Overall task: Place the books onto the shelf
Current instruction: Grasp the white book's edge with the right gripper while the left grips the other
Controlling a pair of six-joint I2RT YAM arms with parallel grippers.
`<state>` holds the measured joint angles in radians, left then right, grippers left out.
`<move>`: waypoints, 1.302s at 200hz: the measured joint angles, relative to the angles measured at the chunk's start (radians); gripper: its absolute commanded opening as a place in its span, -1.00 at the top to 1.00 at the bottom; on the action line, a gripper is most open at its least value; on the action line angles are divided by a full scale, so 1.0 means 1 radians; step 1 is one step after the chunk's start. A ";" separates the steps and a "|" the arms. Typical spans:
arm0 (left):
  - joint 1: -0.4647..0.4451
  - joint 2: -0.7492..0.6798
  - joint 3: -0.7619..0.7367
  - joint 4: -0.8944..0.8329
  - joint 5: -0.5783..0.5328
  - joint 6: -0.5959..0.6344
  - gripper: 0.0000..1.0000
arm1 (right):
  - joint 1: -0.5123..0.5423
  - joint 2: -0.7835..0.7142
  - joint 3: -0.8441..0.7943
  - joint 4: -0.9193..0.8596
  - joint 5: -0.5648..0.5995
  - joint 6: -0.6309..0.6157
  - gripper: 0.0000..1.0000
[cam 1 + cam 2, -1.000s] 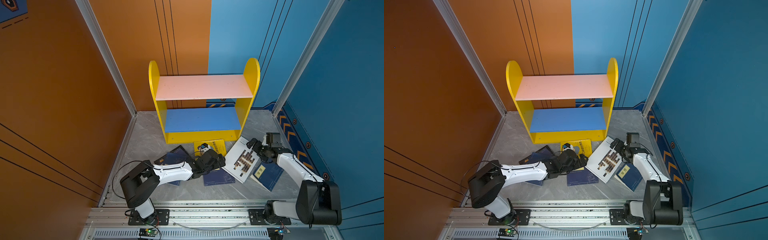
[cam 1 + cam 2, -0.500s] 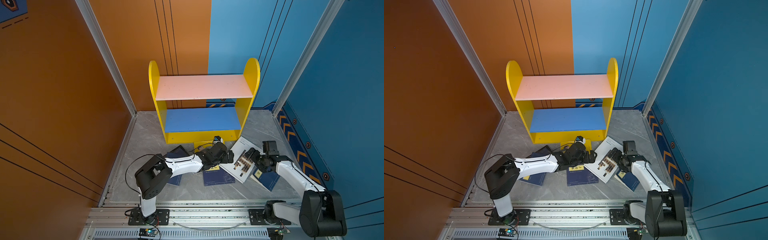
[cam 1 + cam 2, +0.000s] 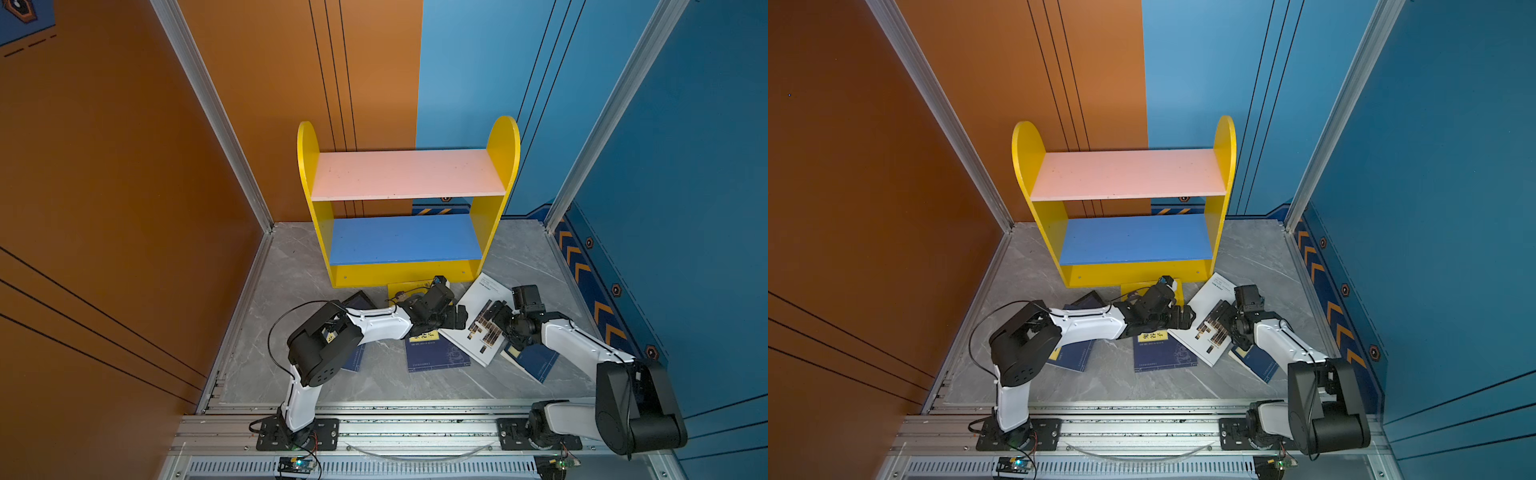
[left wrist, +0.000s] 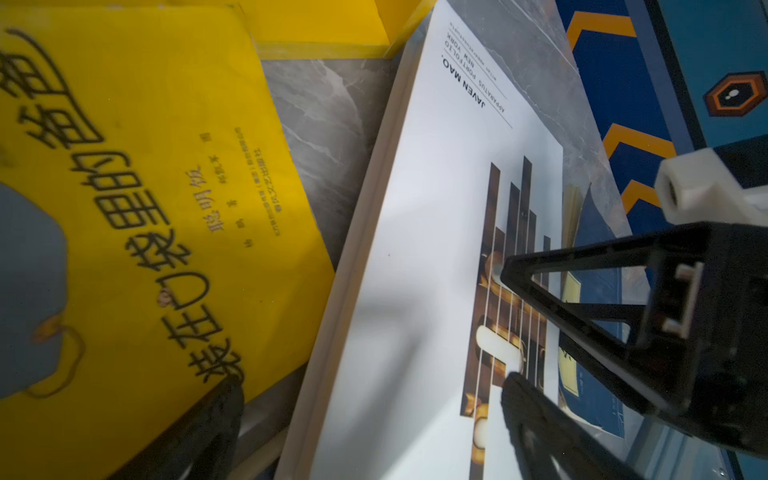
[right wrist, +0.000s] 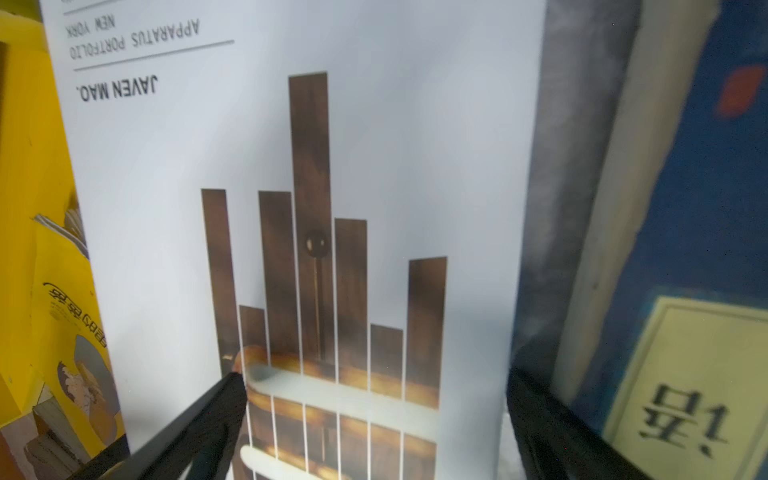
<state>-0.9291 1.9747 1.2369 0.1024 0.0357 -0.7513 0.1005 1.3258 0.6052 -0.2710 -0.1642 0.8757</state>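
The shelf (image 3: 405,274) (image 3: 1133,274) stands at the back with both boards bare. The books lie on the floor in front of it. A white book with brown blocks (image 3: 478,301) (image 3: 1204,301) (image 4: 415,249) (image 5: 374,145) lies tilted, between a yellow book (image 3: 401,287) (image 4: 145,166) (image 5: 54,270) and a navy book (image 3: 536,361) (image 5: 685,208). My left gripper (image 3: 459,316) (image 3: 1185,318) (image 4: 374,415) is open, astride the white book's left edge. My right gripper (image 3: 496,318) (image 3: 1223,318) (image 5: 374,415) is open, astride its right edge. One right finger (image 4: 582,299) rests over the cover.
Another navy book (image 3: 436,357) lies in the middle under my left wrist, a third (image 3: 353,361) under my left arm, beside a black book (image 3: 359,299). Orange wall on the left, blue wall on the right, metal rail (image 3: 415,432) along the front.
My left arm has stretched to the right, bringing its gripper to the white book's left edge. My right gripper has moved left and down over the white book's cover.
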 measured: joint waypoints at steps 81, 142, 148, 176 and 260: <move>0.091 0.047 -0.012 0.186 0.131 -0.116 -0.86 | 0.011 -0.154 -0.106 0.151 -0.120 0.095 -1.00; 0.112 0.047 -0.041 0.298 0.232 -0.190 -0.86 | 0.021 -0.302 -0.212 0.359 -0.197 0.246 -0.91; 0.110 0.047 -0.043 0.306 0.243 -0.198 -0.86 | 0.025 -0.301 -0.212 0.382 -0.203 0.256 -0.88; 0.110 0.047 -0.053 0.352 0.280 -0.225 -0.86 | 0.043 -0.299 -0.217 0.491 -0.216 0.299 -0.73; 0.128 0.035 -0.124 0.421 0.291 -0.269 -0.84 | 0.030 -0.303 -0.217 0.365 -0.161 0.333 -0.04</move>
<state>-0.8009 2.0098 1.1130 0.5232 0.3271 -1.0203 0.1307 1.0225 0.3885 0.0937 -0.3248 1.2091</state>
